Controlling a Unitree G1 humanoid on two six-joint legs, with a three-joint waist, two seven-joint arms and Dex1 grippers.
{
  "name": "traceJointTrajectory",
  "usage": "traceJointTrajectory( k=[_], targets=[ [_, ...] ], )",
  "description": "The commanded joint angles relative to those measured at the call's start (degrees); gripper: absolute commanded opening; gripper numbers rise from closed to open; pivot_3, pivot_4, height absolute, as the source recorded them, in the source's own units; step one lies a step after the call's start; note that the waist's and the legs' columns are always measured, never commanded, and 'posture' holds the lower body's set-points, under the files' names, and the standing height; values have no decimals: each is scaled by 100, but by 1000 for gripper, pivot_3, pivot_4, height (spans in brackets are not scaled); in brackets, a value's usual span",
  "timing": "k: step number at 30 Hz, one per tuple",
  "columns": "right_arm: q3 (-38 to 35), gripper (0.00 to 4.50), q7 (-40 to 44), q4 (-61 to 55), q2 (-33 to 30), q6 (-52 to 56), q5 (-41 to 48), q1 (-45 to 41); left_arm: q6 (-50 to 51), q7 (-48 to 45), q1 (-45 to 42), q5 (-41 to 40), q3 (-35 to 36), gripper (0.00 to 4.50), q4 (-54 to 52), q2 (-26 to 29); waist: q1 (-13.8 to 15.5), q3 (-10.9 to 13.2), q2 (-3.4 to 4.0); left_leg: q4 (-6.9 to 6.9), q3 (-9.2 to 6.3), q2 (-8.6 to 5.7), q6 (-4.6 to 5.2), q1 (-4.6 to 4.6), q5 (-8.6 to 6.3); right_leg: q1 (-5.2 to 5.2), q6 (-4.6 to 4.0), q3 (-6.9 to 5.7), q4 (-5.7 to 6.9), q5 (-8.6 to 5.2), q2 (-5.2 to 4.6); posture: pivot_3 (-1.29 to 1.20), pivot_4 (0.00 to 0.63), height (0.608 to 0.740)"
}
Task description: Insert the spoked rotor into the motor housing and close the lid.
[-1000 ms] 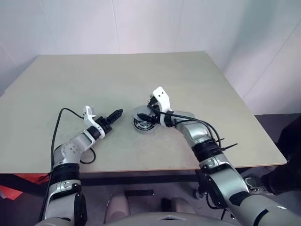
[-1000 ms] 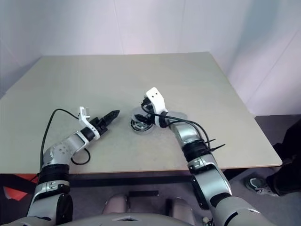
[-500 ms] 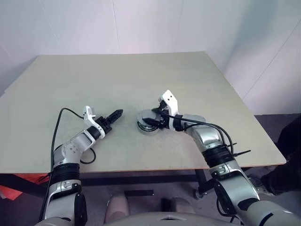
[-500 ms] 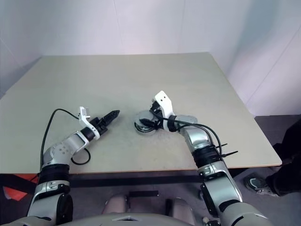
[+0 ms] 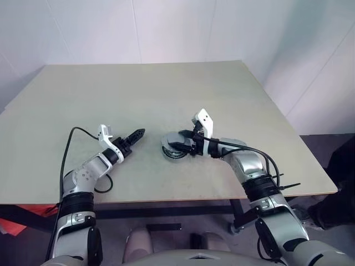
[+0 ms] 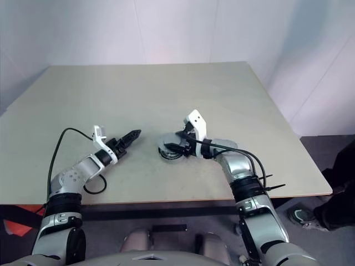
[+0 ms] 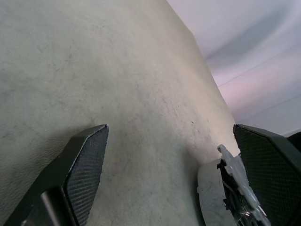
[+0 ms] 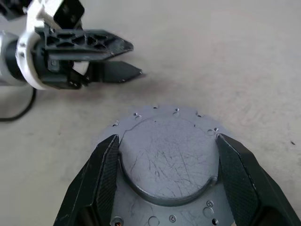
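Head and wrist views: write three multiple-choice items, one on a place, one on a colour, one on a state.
1. Where is the metal disc?
A) at the far edge
B) on the table, at the right gripper
C) on the floor
2. The disc's top is:
A) red
B) yellow
C) silver-grey
3. The left gripper is:
A) open, empty
B) shut on the disc
C) shut on a cable
Key: B, it lies right at that gripper; C, the right wrist view shows grey metal; A, its fingers stand wide apart over bare table.
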Motion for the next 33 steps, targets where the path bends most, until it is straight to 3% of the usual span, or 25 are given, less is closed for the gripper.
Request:
traceJointTrajectory(
  k=[1, 16, 33],
  targets=[
    [-347, 3147, -6, -329, 89, -46, 380, -149, 13, -9, -18, 8, 19, 4500, -25, 54, 1, 0, 0, 2, 0, 0, 0, 0, 0, 0, 0, 0, 0, 0, 0, 0, 0, 740],
    [3, 3147, 576, -331, -293, -352, 136, 90, -4, -3, -28, 14, 16, 4500, -24, 71, 2, 0, 0, 15, 0, 1, 13, -3, -8, 3, 0, 0, 0, 0, -1, 0, 0, 740],
    [438, 3147, 513, 178, -436, -1129, -625, 170, 18, 32, 20, -10, 32, 4500, -89, 66, -1, 0, -1, 25, 1, 3, 20, 0, -12, 9, 1, 0, 0, -1, -1, 0, 0, 740]
  ],
)
